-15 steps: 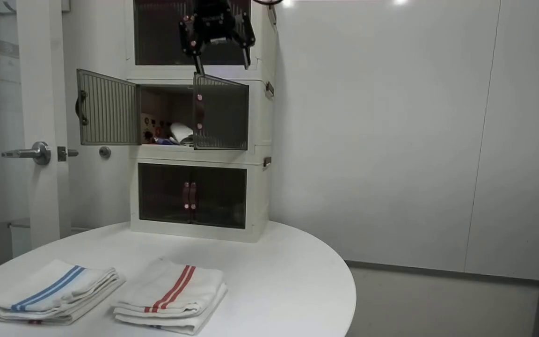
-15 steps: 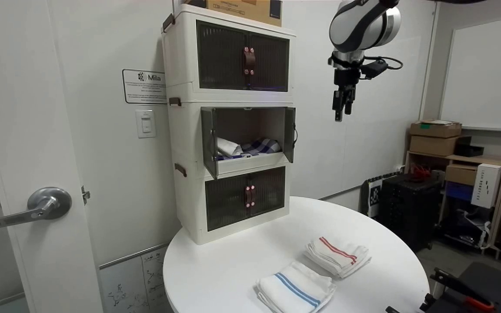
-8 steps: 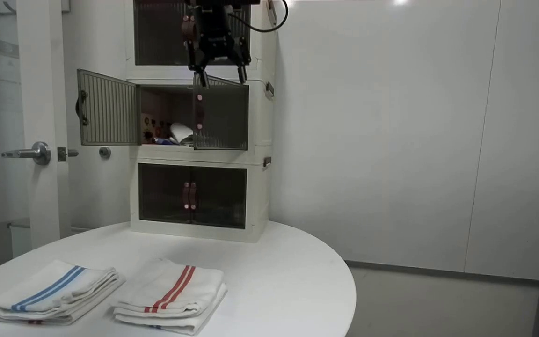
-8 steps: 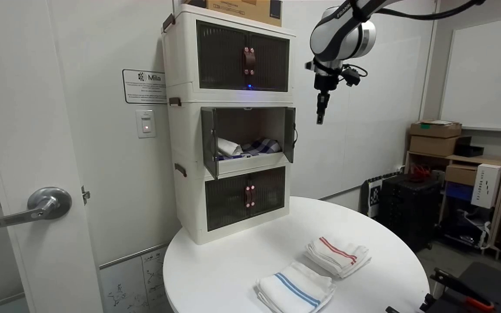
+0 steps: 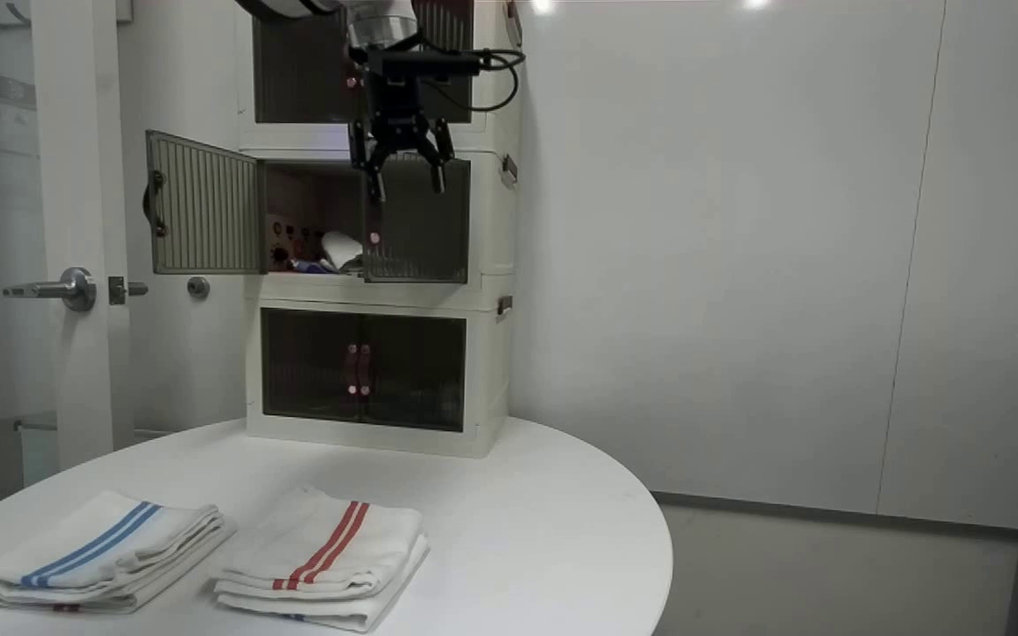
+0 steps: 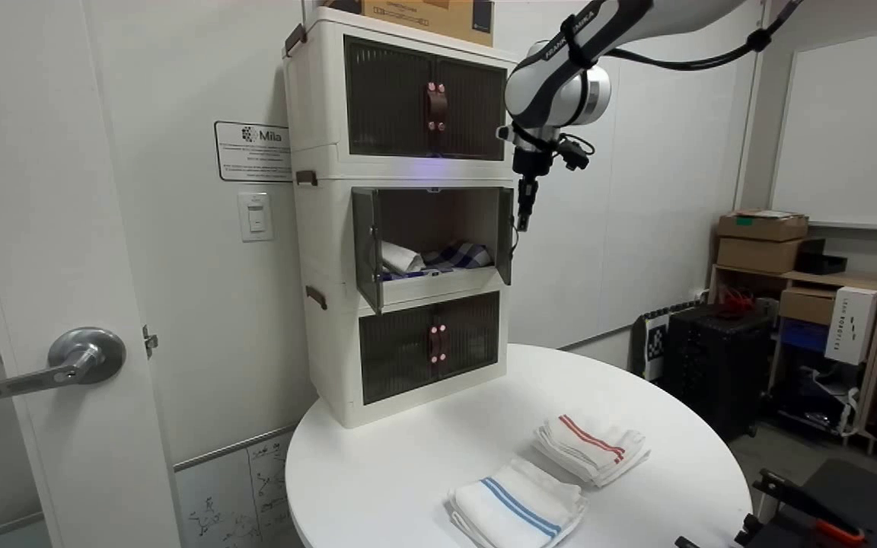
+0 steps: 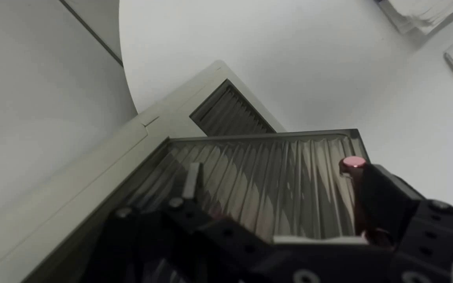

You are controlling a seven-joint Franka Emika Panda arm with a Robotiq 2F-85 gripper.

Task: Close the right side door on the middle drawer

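1. At the far left in an exterior view is the room door (image 5: 80, 177) with its lever handle (image 5: 74, 290).
2. More to the right, a folded towel with blue stripes (image 5: 102, 549) lies on the round white table (image 5: 553, 539).
3. Higher up, the left side door (image 5: 207, 205) of the middle drawer (image 5: 315, 286) stands open.
4. Then comes a folded towel with red stripes (image 5: 323, 558), near the blue-striped one.
5. Inside the middle drawer is some white cloth (image 5: 341, 249).
6. In front of it hangs the gripper (image 5: 407, 187), its two fingers (image 5: 438, 179) spread apart.
7. The right side door (image 5: 425, 238), at the drawer's right half, is also open; in the wrist view its strap handle (image 7: 354, 168) appears beside one finger; if they touch, I cannot tell.
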